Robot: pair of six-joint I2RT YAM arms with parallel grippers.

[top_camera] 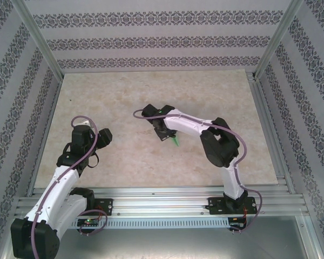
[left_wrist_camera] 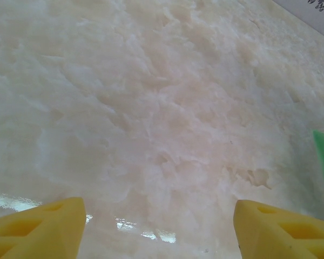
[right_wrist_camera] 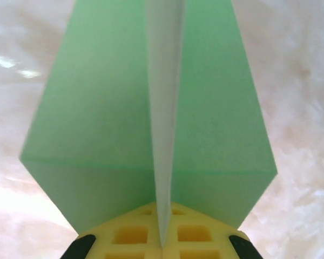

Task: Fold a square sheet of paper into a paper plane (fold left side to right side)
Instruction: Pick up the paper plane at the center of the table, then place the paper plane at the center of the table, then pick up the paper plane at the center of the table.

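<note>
Centrally, the paper plane point(right_wrist_camera: 97, 118) is pinched by its upright middle fold between the right fingers point(right_wrist_camera: 132, 237), which are pressed together on that pale ridge. Its two light green wings slope away to either side of the fold. Its long axis runs straight out from the fingers, away from the wrist camera; the far end is cut off at the frame edge, so the tip cannot be made out there. From above, a small green sliver pokes out beneath the right fingers toward the near edge of the worktop point(top_camera: 124, 97), around its middle. The left fingers point(left_wrist_camera: 38, 226) are spread wide over the marbled worktop with nothing between them, and a green edge of the plane lies off to their right.
</note>
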